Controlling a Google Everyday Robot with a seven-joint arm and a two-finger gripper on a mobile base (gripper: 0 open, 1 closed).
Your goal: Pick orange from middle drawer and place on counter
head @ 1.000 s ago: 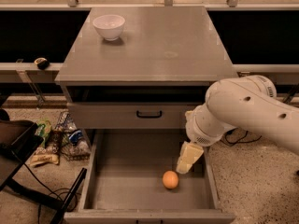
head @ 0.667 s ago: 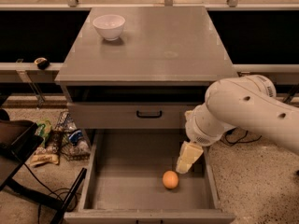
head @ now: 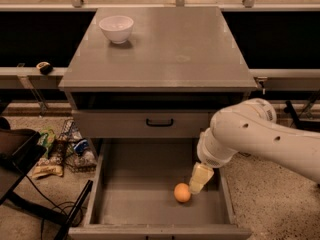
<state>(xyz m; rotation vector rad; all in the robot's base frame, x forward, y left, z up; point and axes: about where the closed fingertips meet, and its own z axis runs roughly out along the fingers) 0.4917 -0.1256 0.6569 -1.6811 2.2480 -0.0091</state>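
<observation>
The orange (head: 182, 192) lies on the bare grey floor of the open middle drawer (head: 135, 194), right of its middle. My gripper (head: 199, 180) hangs from the white arm just to the right of the orange, low inside the drawer and close to its right wall. The counter (head: 165, 49) is the broad grey cabinet top above, with a faint round mark near its centre.
A white bowl (head: 116, 28) stands on the counter's back left corner. A closed drawer front with a black handle (head: 160, 122) sits above the open drawer. Bags and clutter (head: 62, 151) lie on the floor at the left, next to a dark chair (head: 15, 159).
My gripper has dropped slightly lower in the drawer, closer to the orange. The orange has not moved.
</observation>
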